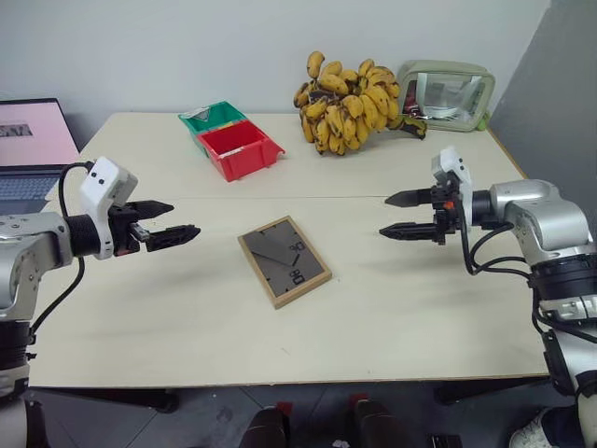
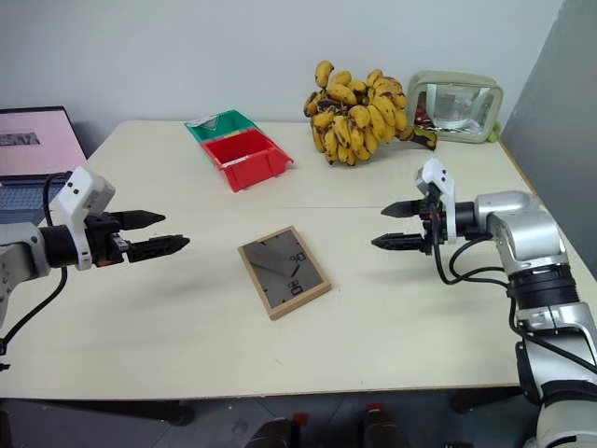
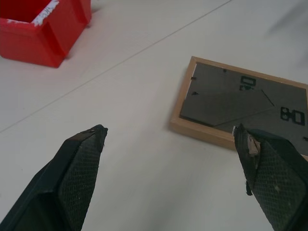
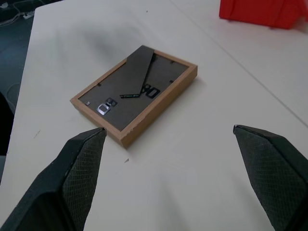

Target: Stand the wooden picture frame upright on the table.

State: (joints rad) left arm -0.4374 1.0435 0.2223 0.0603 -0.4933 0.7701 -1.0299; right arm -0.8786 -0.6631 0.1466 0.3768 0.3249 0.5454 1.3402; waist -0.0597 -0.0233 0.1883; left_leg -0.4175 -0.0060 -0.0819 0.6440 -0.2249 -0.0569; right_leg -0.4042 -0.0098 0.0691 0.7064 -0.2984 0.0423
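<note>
The left gripper is hovering above the table with its 2 black fingers spread wide and nothing between them, pointing toward the middle of the tabletop. The right gripper is facing it from the other side, likewise standing wide apart and holding nothing. Between the 2, apart from both, the wooden picture frame is lying flat, face down, just on the near side of the table's seam line. Its dark back is showing, with the stand flap folded against it; the picture side is hidden underneath. In the left wrist view 1 fingertip is covering a bit of the frame's long edge, and the far end is running out of the picture.

Beyond the seam, a red bin is sitting against a green bin, whose inside is hard to make out. Farther right, a bunch of bananas is partly covering a pale green-rimmed case. A laptop is being cut off at the left edge.
</note>
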